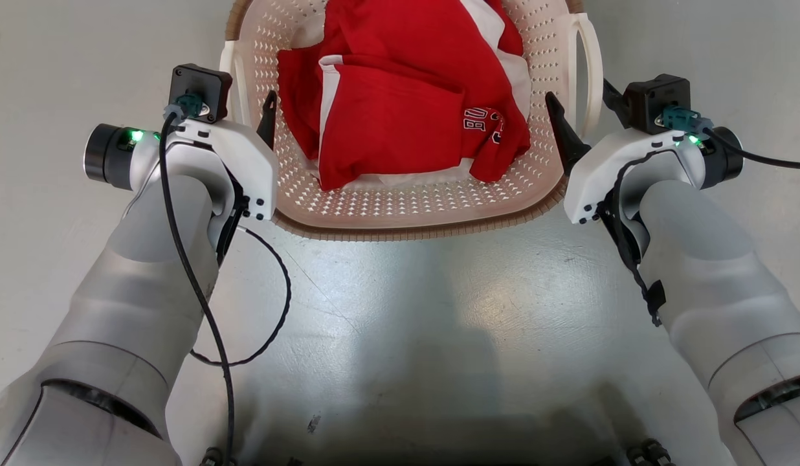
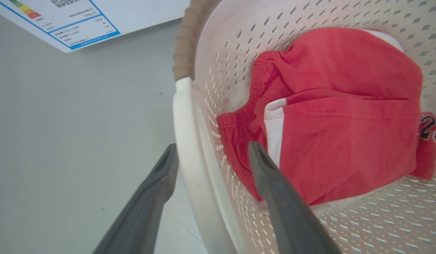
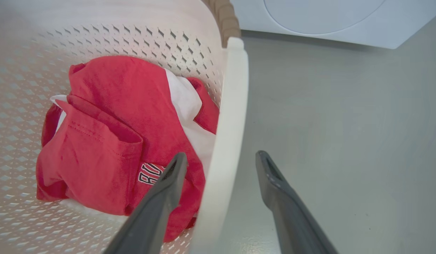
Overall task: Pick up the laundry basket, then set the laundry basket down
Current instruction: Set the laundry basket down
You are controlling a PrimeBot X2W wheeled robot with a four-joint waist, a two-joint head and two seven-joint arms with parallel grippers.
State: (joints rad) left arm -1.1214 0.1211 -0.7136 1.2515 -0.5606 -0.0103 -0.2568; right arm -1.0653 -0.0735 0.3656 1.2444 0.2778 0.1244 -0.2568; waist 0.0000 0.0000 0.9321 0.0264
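Observation:
The laundry basket (image 1: 406,208), cream and perforated with a brown rim, sits on the floor at the top centre, holding red and white clothes (image 1: 400,97). My left gripper (image 1: 246,103) is open and straddles the basket's left white handle (image 1: 235,77); in the left wrist view one finger is outside the handle (image 2: 184,134) and the other inside, over the red cloth (image 2: 345,123). My right gripper (image 1: 578,90) is open astride the right handle (image 1: 594,65). The right wrist view shows that handle (image 3: 232,106) between the fingers, with gaps on both sides.
A white washing machine stands just beyond the basket, its labelled panel (image 2: 73,24) in the left wrist view and its front (image 3: 327,17) in the right wrist view. Grey floor (image 1: 400,310) surrounds the basket. A black cable (image 1: 280,310) loops beside my left forearm.

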